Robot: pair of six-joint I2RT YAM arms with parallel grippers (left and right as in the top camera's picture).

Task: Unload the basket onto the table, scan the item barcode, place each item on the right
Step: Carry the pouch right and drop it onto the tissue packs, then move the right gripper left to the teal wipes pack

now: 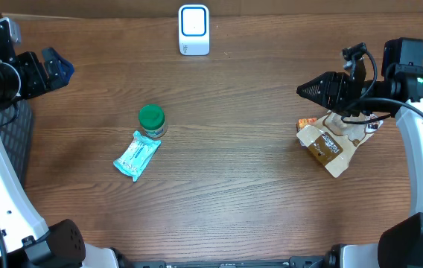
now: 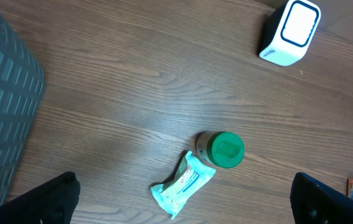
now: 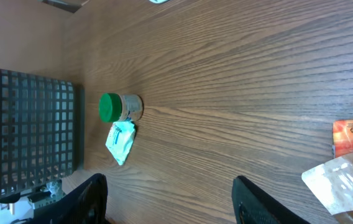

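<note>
A white barcode scanner (image 1: 194,30) with a blue-rimmed window stands at the table's far edge, also in the left wrist view (image 2: 290,31). A green-lidded jar (image 1: 152,120) and a teal packet (image 1: 137,155) lie touching, left of centre. A brown and orange snack pouch (image 1: 325,145) lies at the right. My right gripper (image 1: 302,91) hovers open just above and left of the pouch, holding nothing. Its wrist view shows the pouch (image 3: 352,135) at the right edge and the jar (image 3: 118,107) far off. My left gripper (image 1: 56,65) is open at the far left, empty.
A black wire basket (image 1: 14,138) sits at the left table edge, beneath my left arm, and shows in the right wrist view (image 3: 30,130). Bare wood lies between the jar and the pouch.
</note>
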